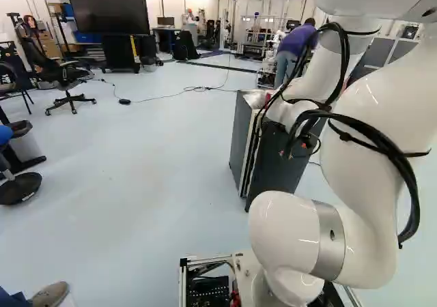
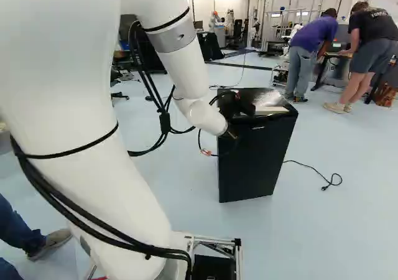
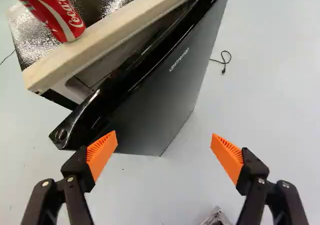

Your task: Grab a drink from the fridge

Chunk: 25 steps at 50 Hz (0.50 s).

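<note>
Your gripper (image 2: 241,106) is at the fridge (image 2: 258,155), its fingers spread wide with nothing between the orange pads (image 3: 101,152). In the wrist view, one finger is near the free edge of the door (image 3: 160,95), though you can't tell whether they touch. That door stands ajar (you can see the gap along its top). A red can (image 3: 62,12) is on top of the fridge, behind the pale strip (image 3: 115,30). A black cord (image 2: 314,168) trails across the floor (image 2: 348,230) beside the fridge.
</note>
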### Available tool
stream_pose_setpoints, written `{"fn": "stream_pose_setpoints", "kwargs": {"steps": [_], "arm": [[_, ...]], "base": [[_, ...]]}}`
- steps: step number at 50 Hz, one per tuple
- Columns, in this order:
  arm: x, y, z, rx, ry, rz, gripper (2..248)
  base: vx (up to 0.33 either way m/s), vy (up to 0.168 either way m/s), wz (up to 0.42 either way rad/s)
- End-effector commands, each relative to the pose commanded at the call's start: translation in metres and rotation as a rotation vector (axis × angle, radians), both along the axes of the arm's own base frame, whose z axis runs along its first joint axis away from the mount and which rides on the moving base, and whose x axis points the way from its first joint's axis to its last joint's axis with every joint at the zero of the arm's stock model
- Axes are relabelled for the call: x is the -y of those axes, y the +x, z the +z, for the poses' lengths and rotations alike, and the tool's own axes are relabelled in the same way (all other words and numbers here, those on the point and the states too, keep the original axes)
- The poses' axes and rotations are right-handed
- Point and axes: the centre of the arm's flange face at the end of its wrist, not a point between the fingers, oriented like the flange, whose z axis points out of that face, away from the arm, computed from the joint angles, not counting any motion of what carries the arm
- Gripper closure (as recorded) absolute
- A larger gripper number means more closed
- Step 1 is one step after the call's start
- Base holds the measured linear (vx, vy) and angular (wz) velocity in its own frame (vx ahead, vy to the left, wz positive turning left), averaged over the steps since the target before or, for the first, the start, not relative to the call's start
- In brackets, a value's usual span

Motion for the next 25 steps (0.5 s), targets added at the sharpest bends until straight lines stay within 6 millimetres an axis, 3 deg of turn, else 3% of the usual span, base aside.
{"fn": "stream_pose_setpoints", "kwargs": {"steps": [25], "arm": [[-0.012,0.046,-0.001,0.011,-0.004,0.066,3]], "base": [[0.000,0.000,0.000]]}}
